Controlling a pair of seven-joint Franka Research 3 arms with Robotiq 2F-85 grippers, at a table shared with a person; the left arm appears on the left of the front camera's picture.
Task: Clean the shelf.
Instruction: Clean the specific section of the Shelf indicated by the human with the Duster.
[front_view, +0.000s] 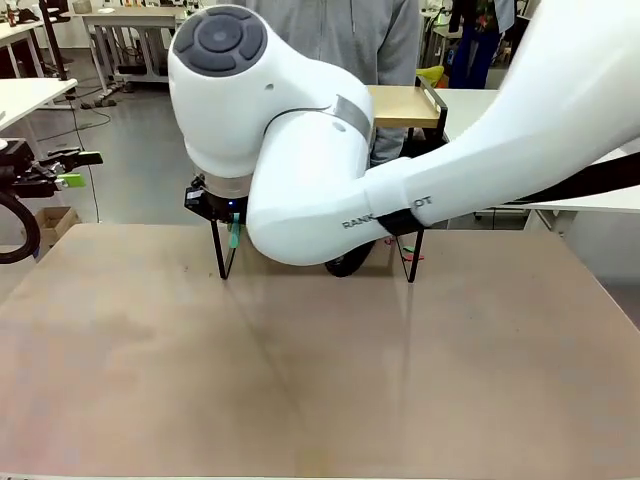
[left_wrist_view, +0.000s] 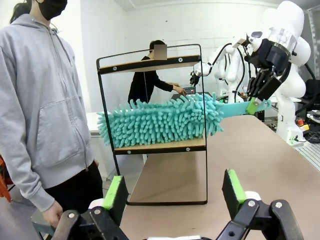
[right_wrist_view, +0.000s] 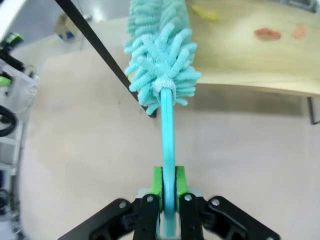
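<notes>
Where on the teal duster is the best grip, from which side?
The flat handle, from its free end outside the shelf, clamped across its thin width, as the right hand does. The fluffy head is too soft.

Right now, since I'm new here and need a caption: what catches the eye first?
A fluffy teal duster lies along the lower board of the shelf, its handle clamped in the right gripper. A person in a grey hoodie stands beside the shelf, and the left gripper hangs open, facing it.
</notes>
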